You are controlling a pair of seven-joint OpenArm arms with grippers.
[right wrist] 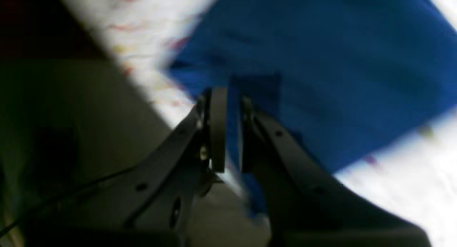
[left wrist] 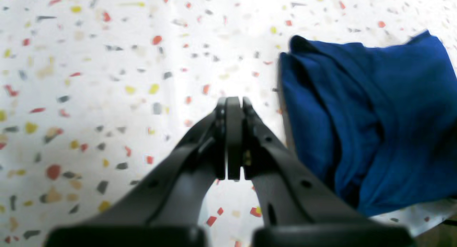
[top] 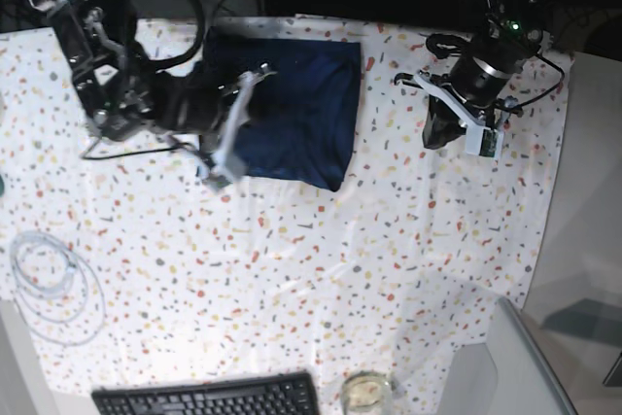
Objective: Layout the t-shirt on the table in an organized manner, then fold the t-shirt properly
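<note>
1. The table (top: pixel 321 259), with its speckled white cover, fills most of the base view. The t-shirt (top: pixel 296 109) lies near its 12 o'clock edge.
2. The t-shirt is gathered into a compact rectangular block with stacked layers visible in the left wrist view. Judgement: laying out is done and folding is well advanced; at most a final fold or tidying remains.
3. The right gripper (right wrist: pixel 228 129) sits at the t-shirt's 9 o'clock edge in the base view. Its jaws stand nearly together with a strip of blue fabric between them, the t-shirt lying on the table below: it holds nothing.
4. The left gripper (left wrist: pixel 234 138) hangs over bare table, at 3 o'clock from the t-shirt in the base view, apart from it. Its jaws are fully closed and hold nothing.
</note>
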